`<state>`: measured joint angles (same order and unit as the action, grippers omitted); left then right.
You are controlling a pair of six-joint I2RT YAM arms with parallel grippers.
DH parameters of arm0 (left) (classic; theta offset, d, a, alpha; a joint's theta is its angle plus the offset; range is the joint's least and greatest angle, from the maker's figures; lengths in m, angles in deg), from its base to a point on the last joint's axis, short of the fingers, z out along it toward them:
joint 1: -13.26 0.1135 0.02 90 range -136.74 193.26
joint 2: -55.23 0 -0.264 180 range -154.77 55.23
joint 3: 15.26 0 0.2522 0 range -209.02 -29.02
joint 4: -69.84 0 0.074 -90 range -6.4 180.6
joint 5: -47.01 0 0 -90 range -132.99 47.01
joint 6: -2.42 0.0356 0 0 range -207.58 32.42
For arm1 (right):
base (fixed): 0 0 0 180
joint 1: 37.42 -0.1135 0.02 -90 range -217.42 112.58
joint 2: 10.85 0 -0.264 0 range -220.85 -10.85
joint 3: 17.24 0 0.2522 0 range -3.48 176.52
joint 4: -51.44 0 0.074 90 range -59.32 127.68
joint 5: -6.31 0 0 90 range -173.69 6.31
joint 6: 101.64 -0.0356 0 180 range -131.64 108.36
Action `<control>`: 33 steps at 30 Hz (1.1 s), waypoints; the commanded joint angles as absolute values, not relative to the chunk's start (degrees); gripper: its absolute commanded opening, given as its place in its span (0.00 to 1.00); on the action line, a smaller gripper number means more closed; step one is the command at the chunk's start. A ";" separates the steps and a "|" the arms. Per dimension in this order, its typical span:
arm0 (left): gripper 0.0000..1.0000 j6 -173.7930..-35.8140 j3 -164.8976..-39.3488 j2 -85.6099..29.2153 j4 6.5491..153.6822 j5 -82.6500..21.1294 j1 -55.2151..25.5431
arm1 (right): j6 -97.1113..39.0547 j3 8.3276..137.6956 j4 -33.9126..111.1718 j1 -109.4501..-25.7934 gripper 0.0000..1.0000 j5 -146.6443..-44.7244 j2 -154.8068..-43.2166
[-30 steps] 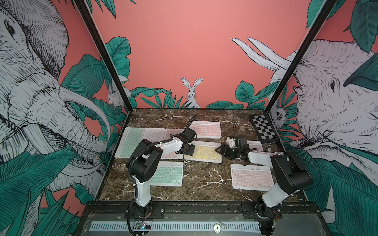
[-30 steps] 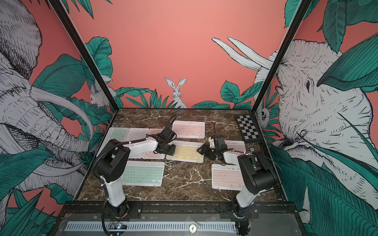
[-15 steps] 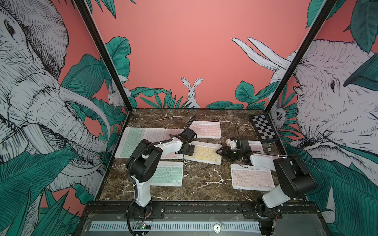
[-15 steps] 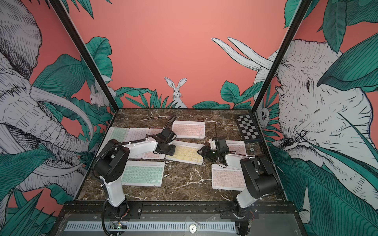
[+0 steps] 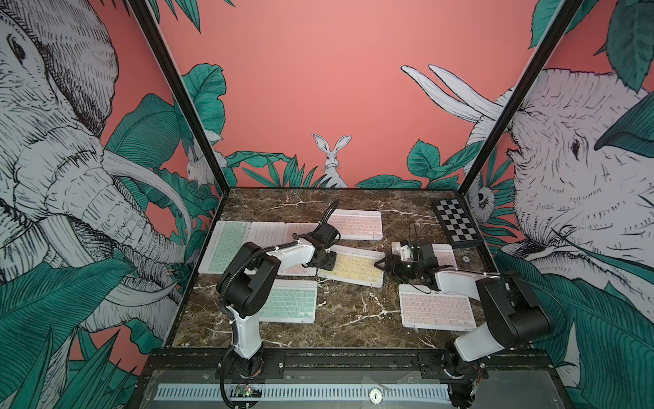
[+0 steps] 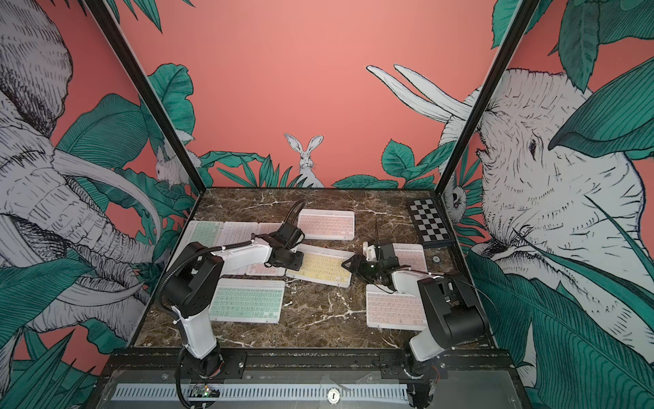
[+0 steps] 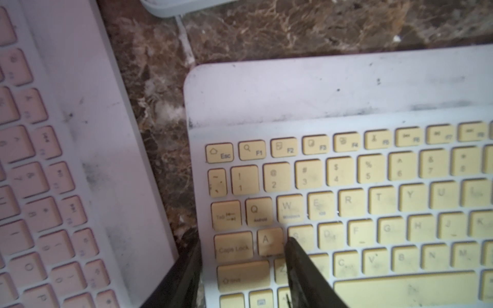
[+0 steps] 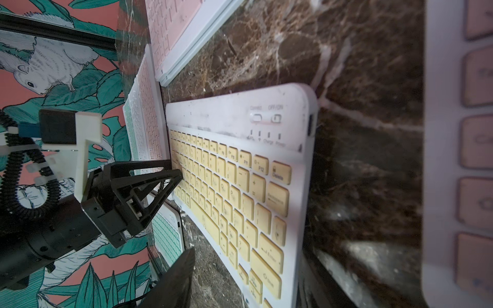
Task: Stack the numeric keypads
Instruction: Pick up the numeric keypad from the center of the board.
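Left wrist view alone shows the left gripper (image 7: 242, 238) part open over the yellow keypad (image 7: 360, 192) at its short end, one finger (image 7: 301, 266) atop the keys. Both top views show the right gripper (image 5: 384, 263) (image 6: 348, 263) open and empty, just off the opposite end. The keypad lies mid-way across the marble table (image 5: 354, 311).

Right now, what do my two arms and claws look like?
Left arm and right arm: white shells, bulky black joints. A ribbed black hose runs along the left. Left claw and right claw are black; the left shows triangular open frames.
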<state>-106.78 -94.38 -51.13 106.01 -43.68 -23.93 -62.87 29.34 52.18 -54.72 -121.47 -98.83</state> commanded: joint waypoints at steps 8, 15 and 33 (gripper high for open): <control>0.52 -104.72 -92.04 -50.46 109.58 -32.58 -26.11 | -64.04 29.31 60.34 -55.22 0.59 -130.42 -95.31; 0.52 -104.62 -91.99 -49.73 109.28 -31.58 -26.11 | -63.62 28.71 60.36 -54.66 0.59 -131.45 -94.79; 0.51 -105.69 -92.63 -50.41 109.68 -33.82 -26.11 | -56.76 34.70 50.06 -54.65 0.57 -126.26 -99.99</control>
